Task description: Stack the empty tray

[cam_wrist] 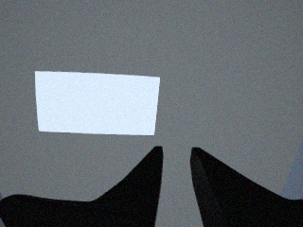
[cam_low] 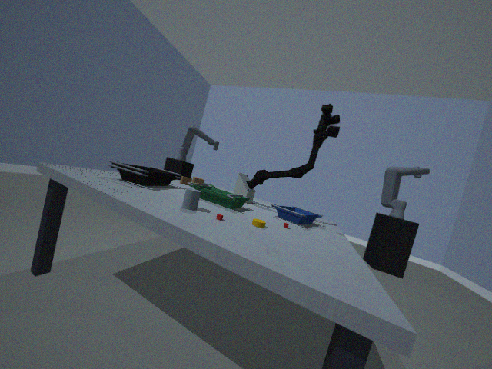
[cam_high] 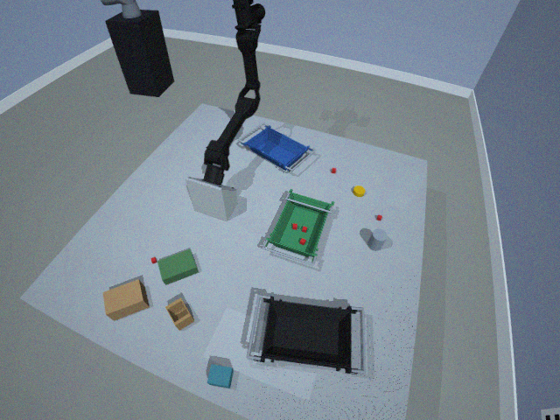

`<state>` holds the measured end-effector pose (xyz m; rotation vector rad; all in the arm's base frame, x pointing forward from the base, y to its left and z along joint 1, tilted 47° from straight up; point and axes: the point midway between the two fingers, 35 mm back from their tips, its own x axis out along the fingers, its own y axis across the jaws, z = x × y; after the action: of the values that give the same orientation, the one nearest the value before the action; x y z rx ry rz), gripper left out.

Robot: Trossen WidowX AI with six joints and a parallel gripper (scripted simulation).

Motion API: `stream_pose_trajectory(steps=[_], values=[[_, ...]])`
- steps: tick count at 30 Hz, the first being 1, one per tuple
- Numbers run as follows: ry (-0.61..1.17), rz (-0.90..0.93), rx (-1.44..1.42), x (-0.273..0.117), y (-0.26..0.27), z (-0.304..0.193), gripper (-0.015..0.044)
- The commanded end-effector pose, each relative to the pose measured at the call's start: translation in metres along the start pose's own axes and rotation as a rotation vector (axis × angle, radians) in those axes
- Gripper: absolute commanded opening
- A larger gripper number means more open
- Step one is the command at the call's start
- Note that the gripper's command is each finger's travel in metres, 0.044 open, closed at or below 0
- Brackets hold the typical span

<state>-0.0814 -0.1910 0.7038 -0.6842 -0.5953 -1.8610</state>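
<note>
A green tray (cam_high: 296,215) (cam_low: 222,198) stands mid-table with a few small red blocks (cam_high: 304,228) inside. Its far wire bar (cam_high: 307,203) lies across the top just inside the far end. Its near wire bar (cam_high: 289,255) is out beyond the near end. A blue tray (cam_high: 284,146) (cam_low: 296,214) stands behind it and a black tray (cam_high: 307,330) (cam_low: 144,174) in front, both apparently empty, their bars out past the ends. My gripper (cam_wrist: 176,154) is open by a narrow gap, with nothing between the fingertips. It is high above the table, facing the ceiling, far from the trays.
The arm rises from a white stand (cam_high: 212,200) left of the green tray. A grey cylinder (cam_high: 379,238) and yellow disc (cam_high: 358,191) are to the right. A green block (cam_high: 178,265), tan block (cam_high: 125,298), small tan box (cam_high: 179,314) and teal block (cam_high: 220,375) are at the front left.
</note>
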Motion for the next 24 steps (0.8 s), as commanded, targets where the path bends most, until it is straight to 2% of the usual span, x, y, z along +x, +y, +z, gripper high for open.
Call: stream_pose_trajectory(steps=[1, 5, 8, 16, 24], values=[[0.000, 0.000, 0.000, 0.000, 0.000, 0.000, 0.0082], [0.003, 0.002, 0.000, 0.001, 0.000, -0.001, 0.0082], [0.051, 0.030, 0.004, 0.008, 0.007, -0.021, 0.0082], [0.330, 0.227, 0.029, 0.030, 0.066, -0.137, 0.0082], [0.571, 0.453, 0.058, 0.013, 0.144, -0.237, 0.0082]])
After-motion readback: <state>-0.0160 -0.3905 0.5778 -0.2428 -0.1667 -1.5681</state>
